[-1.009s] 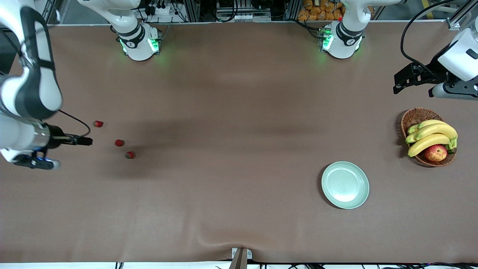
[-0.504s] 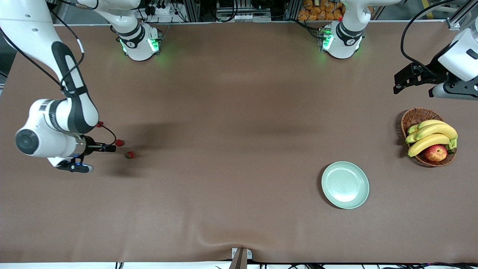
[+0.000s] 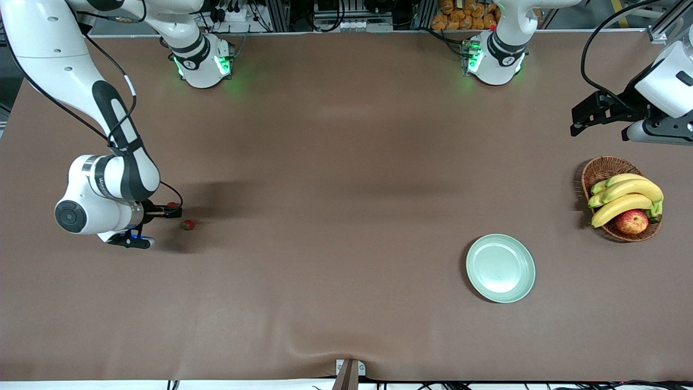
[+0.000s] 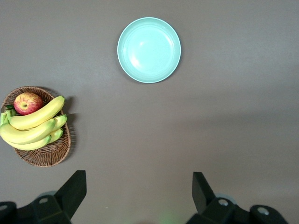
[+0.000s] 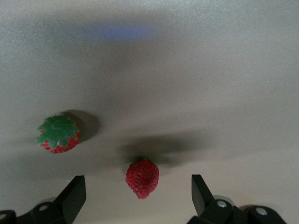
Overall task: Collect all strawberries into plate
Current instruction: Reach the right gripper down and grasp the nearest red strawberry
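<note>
Brown cloth covers the whole table (image 3: 335, 227), smooth but for a small ripple at the edge nearest the front camera.

At the right arm's end, the right gripper (image 5: 138, 198) hangs low over the cloth with its fingers (image 5: 72, 193) spread wide and nothing between them but air — no berry is held or touched. In the right wrist view one strawberry (image 5: 142, 178) lies on the cloth in line with the gap between the fingers, its tip toward the gripper. A second strawberry (image 5: 58, 133) sits off to one side, outside the gap, green top facing up. In the front view the gripper (image 3: 169, 212) partly covers one berry (image 3: 172, 205); the other (image 3: 187, 225) lies just beside it, nearer the front camera. A third berry is not visible, and only these two can be made out.

The plate (image 3: 500, 267) rests well apart from the berries, toward the left arm's end, with nothing on it. Between berries and plate lies only bare cloth.

A wicker basket (image 3: 601, 170) with bananas (image 3: 625, 197) and an apple (image 3: 631, 221) stands near the plate, farther from the front camera.

The left gripper (image 4: 138, 198) waits high over the table near the basket — fingers (image 4: 74, 191) wide apart, holding nothing.
</note>
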Available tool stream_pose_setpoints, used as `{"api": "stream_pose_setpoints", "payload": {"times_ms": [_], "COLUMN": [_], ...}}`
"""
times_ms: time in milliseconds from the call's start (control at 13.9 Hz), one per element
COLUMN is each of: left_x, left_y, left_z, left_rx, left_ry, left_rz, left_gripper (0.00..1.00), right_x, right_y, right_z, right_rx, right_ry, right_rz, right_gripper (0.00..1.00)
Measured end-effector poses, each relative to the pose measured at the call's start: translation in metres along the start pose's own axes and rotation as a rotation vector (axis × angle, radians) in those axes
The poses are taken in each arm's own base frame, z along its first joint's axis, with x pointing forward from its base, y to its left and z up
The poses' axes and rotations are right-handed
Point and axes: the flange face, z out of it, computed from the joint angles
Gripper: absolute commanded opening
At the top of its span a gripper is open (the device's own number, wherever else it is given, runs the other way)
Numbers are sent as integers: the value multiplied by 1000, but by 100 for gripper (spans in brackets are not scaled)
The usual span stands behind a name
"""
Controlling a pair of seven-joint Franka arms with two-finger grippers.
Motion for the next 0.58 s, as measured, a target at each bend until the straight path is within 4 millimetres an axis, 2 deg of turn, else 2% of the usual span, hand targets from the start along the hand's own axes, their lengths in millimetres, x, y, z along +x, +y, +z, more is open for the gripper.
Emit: {"api": "stream_pose_setpoints", "payload": {"times_ms": [288, 576], "left_x": [0, 0], "left_y": [0, 0], "left_z": [0, 0], "left_rx": [0, 0], "left_ry": [0, 0], "left_rz": [0, 0], "left_gripper": [100, 100], "right_x": [-1, -3], "right_y": [0, 0], "right_z": [4, 14], "right_rx": [-1, -2], "right_ry": [-8, -28], "right_rz": [-1, -12], "right_gripper": [79, 65]}}
